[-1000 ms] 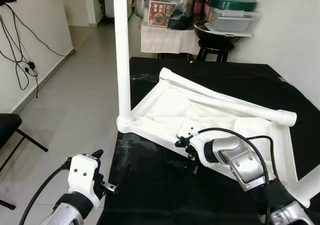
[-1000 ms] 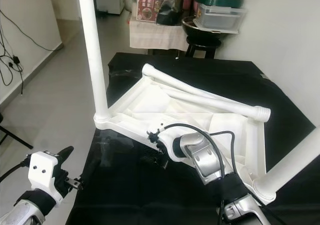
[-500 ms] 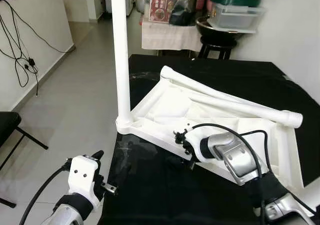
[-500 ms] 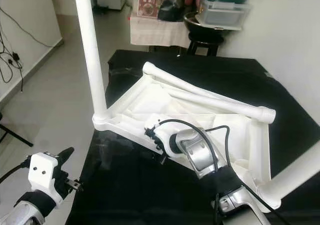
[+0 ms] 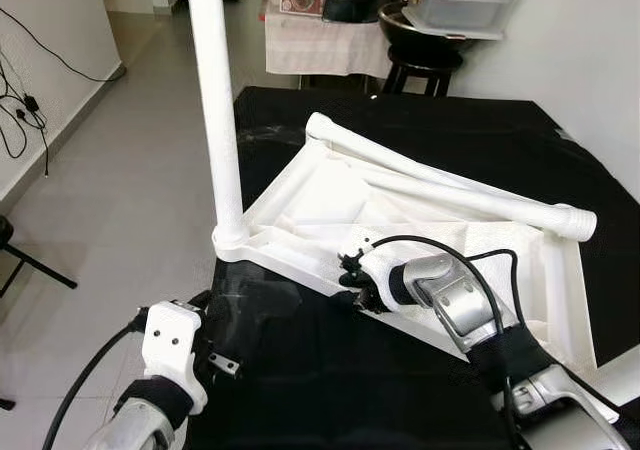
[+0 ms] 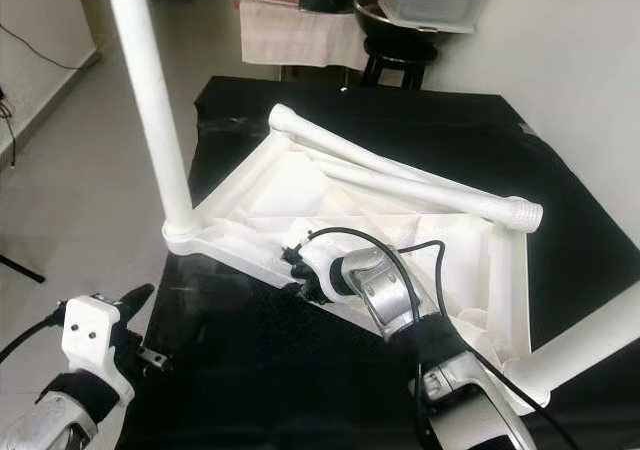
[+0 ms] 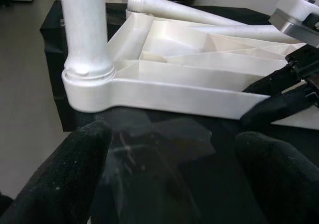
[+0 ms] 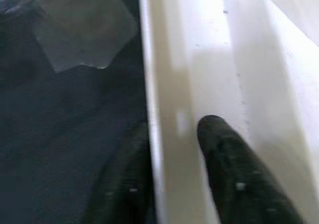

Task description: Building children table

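Note:
A white children's table top (image 5: 330, 195) lies upside down on a black-covered surface (image 5: 330, 370). One white leg (image 5: 215, 100) stands upright in its near left corner. A second leg (image 5: 450, 185) lies across the frame, and a third leg (image 6: 590, 340) slants at the near right corner. My right gripper (image 5: 352, 285) is at the front rim (image 8: 174, 109), one finger (image 8: 227, 169) on each side of it, shut on it. My left gripper (image 7: 169, 169) hangs open and empty at the surface's near left edge, facing the corner with the upright leg.
Behind the black surface stand a black stool (image 5: 420, 65) with a bowl, a cloth-covered stand (image 5: 320, 45) and a plastic box (image 5: 465, 0). A white wall runs along the right. Tiled floor (image 5: 110, 200) lies to the left, with cables (image 5: 20, 120) by the wall.
The camera has tipped downward and closer. My right gripper has moved a little sideways at the rim. The left gripper has edged towards the surface.

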You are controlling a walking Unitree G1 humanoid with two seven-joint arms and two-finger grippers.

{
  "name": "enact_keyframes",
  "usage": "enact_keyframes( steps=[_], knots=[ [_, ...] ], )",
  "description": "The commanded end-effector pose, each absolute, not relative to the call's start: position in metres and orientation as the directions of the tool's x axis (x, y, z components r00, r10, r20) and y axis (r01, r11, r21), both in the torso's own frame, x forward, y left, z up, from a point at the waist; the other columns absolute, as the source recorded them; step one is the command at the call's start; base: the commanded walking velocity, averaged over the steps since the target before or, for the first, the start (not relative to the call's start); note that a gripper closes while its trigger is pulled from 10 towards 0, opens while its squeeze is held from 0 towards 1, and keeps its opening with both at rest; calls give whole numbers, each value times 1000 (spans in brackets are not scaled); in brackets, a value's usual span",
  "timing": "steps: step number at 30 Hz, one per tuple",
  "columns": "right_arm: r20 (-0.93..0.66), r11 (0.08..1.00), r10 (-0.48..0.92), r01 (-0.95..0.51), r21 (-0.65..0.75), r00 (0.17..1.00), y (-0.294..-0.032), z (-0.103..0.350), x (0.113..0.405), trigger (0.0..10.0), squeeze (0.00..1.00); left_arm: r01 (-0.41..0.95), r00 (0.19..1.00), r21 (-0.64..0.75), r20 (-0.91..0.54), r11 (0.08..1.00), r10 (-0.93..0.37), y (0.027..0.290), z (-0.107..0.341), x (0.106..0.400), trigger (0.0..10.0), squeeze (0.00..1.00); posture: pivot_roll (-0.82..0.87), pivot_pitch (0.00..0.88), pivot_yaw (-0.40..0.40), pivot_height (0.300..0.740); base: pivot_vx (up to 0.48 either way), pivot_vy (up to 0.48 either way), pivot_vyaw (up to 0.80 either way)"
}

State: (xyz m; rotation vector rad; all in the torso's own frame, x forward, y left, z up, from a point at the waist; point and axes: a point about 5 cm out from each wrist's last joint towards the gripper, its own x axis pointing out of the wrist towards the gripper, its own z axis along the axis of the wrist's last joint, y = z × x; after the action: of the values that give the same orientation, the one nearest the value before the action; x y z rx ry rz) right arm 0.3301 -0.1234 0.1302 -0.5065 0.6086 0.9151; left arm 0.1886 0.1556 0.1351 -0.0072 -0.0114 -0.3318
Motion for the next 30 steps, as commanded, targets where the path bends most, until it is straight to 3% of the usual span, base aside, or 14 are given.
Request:
enact_keyframes(
  steps=[1,9,11,12,14,19,22,30],
  knots=[
    [-681,522,530,-827,-207,506,-134,138,336,0,0,332,943,-14,15,943,-332,152,136,187,10000,0,-106,82,-146,740,0,0,0],
    [-699,462,492,-836,-296,519,-144,146,343,0,0,335,942,-14,16,942,-335,152,137,187,10000,0,-110,84,-149,740,0,0,0],
    [-714,267,446,-841,-470,540,-158,160,351,0,0,332,943,-15,19,943,-331,151,137,188,10000,0,-109,83,-146,740,0,0,0],
    [-714,267,446,-841,-470,540,-158,160,351,0,0,332,943,-15,19,943,-331,151,137,188,10000,0,-109,83,-146,740,0,0,0],
    [-720,118,382,-803,-584,579,-174,174,360,0,0,331,944,-15,21,944,-330,151,137,189,10000,0,-110,84,-144,740,0,0,0],
    [-705,74,312,-756,-650,637,-187,188,368,0,0,333,943,-15,20,943,-333,151,138,189,10000,0,-105,84,-142,740,0,0,0],
    [-666,6,203,-681,-732,718,-205,206,378,0,0,330,944,-13,20,944,-330,151,138,188,10000,0,-101,85,-144,740,0,0,0],
    [-681,-62,136,-680,-731,720,-217,209,378,0,0,328,945,-12,20,945,-328,151,138,188,10000,0,-98,87,-142,740,0,0,0]
  ],
)
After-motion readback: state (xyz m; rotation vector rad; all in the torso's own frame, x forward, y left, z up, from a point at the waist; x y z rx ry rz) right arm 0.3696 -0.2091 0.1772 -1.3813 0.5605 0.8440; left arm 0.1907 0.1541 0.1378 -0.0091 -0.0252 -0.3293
